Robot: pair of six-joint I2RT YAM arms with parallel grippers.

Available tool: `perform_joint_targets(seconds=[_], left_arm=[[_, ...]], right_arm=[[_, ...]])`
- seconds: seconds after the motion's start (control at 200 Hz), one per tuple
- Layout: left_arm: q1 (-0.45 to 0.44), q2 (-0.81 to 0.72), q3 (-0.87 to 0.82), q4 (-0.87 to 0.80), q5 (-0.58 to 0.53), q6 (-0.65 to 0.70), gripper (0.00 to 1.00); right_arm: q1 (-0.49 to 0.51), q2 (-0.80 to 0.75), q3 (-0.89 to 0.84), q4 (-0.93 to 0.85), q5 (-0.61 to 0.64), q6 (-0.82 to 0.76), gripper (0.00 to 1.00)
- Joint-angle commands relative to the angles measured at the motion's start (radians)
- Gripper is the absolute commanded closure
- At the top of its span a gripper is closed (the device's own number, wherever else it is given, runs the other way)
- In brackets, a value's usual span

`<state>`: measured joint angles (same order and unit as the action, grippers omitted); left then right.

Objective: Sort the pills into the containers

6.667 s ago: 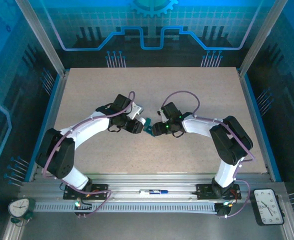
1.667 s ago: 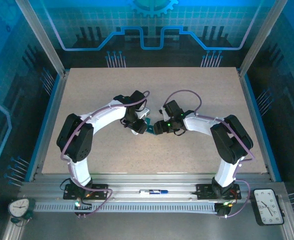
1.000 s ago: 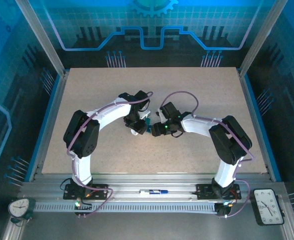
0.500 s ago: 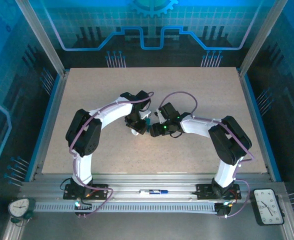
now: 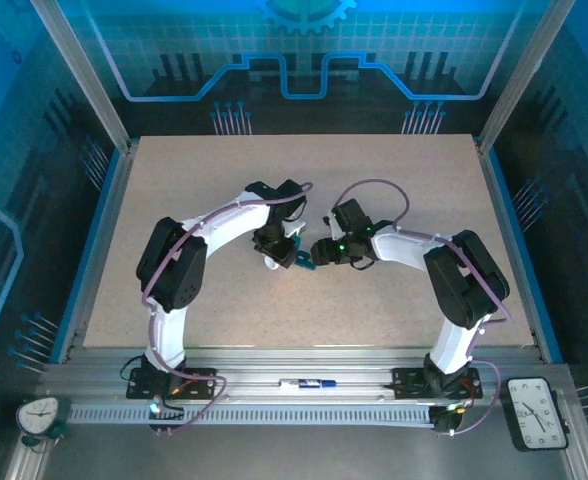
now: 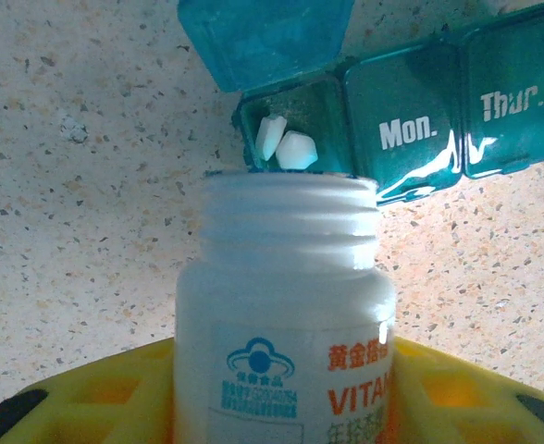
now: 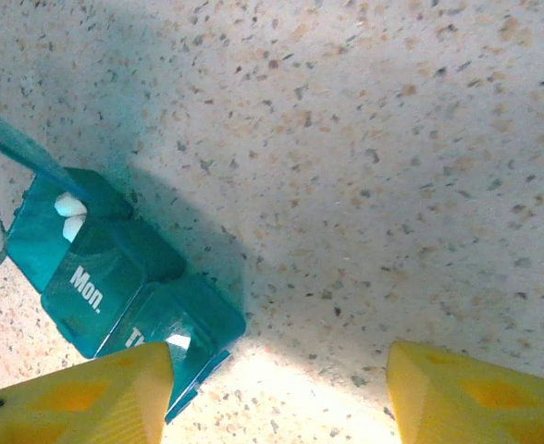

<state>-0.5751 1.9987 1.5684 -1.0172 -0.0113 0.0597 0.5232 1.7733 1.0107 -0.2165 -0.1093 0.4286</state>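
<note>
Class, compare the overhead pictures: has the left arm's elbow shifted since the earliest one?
Yes. The left arm's elbow has swung rightward, away from the table's left edge and toward the table's middle.

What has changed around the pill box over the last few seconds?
The left arm folded its elbow inward toward the centre, its left gripper still shut on the white vitamin bottle, mouth at the open compartment holding two white pills. The right gripper drew back slightly to the right, jaws open. The teal pill box stayed where it was.
</note>
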Motion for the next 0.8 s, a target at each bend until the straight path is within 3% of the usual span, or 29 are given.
perform_joint_targets(seconds=[0.0, 0.795], left_arm=[[-0.011, 0.027, 0.041, -0.058, -0.021, 0.020, 1.00], [-0.027, 0.058, 0.073, -0.104, -0.056, 0.035, 1.00]], right_arm=[[-0.017, 0.004, 0.042, -0.013, -0.010, 0.002, 0.37], [-0.029, 0.103, 0.100, -0.028, -0.034, 0.005, 0.40]])
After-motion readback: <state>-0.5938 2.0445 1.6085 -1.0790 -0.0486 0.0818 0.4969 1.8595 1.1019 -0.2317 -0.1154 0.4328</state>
